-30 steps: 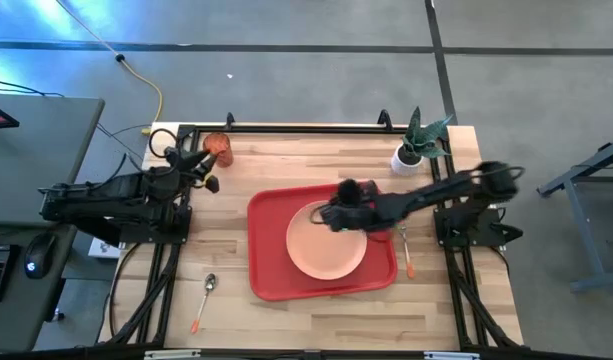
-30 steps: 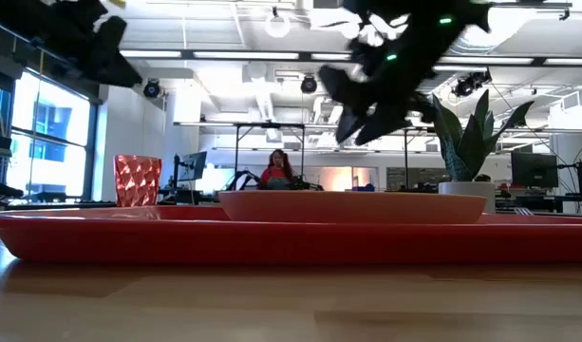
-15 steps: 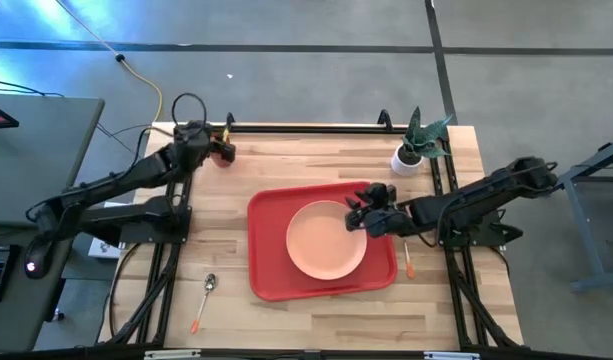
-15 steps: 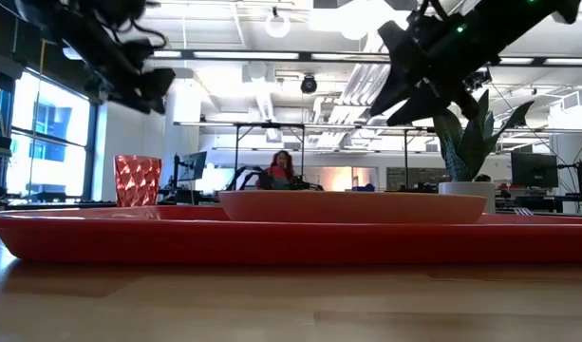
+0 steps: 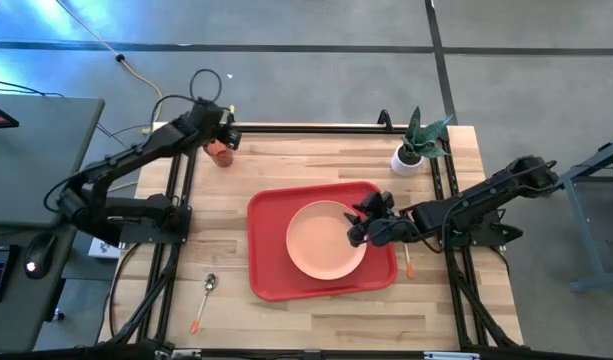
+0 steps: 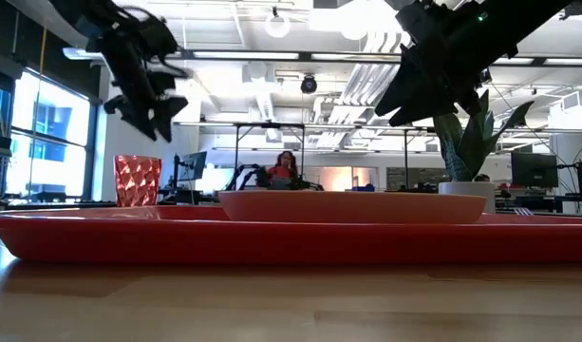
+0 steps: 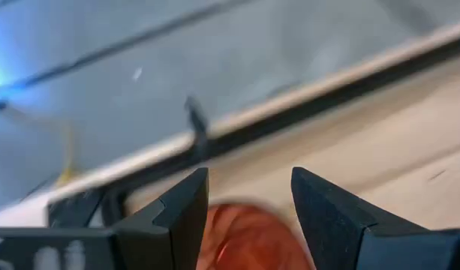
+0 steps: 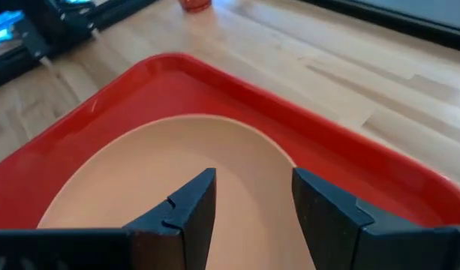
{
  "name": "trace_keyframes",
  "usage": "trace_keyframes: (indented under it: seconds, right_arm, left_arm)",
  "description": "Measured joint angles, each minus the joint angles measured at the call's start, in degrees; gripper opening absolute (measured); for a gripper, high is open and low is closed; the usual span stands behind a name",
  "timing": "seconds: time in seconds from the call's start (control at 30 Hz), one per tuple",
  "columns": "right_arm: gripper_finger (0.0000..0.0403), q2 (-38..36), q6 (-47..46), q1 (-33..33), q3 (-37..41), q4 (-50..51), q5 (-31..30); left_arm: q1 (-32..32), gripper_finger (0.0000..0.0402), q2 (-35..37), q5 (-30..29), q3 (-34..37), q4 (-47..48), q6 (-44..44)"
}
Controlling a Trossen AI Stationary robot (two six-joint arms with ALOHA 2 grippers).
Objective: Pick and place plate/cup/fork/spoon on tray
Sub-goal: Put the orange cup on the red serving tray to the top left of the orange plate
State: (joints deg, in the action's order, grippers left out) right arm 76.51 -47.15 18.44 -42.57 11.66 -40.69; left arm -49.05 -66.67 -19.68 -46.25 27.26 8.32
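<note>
The red-orange cup (image 5: 219,154) stands on its base at the table's far left corner. My left gripper (image 5: 226,139) hangs open just above it; in the left wrist view (image 7: 248,201) the cup (image 7: 243,241) shows between the fingers. In the low view my left gripper (image 6: 150,106) is clear above the cup (image 6: 138,180). The peach-pink plate (image 5: 324,241) lies flat in the red tray (image 5: 268,258). My right gripper (image 5: 357,226) is open over the plate's right edge (image 8: 177,169). The fork (image 5: 407,256) lies right of the tray. The spoon (image 5: 205,296) lies near the front left.
A white pot with a green plant (image 5: 410,152) stands at the far right of the table. A black frame rail (image 5: 306,127) runs along the far edge behind the cup. Bare wood lies between the cup and the tray.
My left gripper has swung from the table's left side toward the far edge and come down over the cup. My right gripper has drawn back from above the plate's middle toward the table's right edge. The plate has stayed in the tray.
</note>
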Motion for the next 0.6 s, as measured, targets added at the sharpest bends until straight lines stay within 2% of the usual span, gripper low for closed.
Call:
trace_keyframes:
  seconds: [0.13, 0.3, 0.43, 0.5, 0.6]
  right_arm:
    - [0.0167, 0.0, 0.62, 0.0, 0.0, 0.06, 1.89]
    - [0.0167, 0.0, -0.61, -0.27, 0.0, 0.07, -0.96]
    - [0.0167, 0.0, -0.43, -0.8, 0.0, 0.19, 0.4]
    - [0.0167, 0.0, -0.35, -0.81, 0.0, 0.37, 0.81]
    - [0.0167, 0.0, -0.37, -0.81, 0.0, 0.57, 0.75]
  left_arm:
    - [-2.81, 0.0199, -4.48, 0.96, -3.29, 3.79, -1.02]
    - [-11.45, 0.0218, -7.95, 7.73, -10.84, 10.22, -2.17]
    - [-14.66, 0.0223, -9.13, 18.39, -12.23, 10.46, -3.17]
    - [-14.78, 0.0223, -10.17, 19.18, -12.23, 10.51, -2.82]
    - [-14.83, 0.0223, -12.18, 16.69, -11.7, 10.79, -2.6]
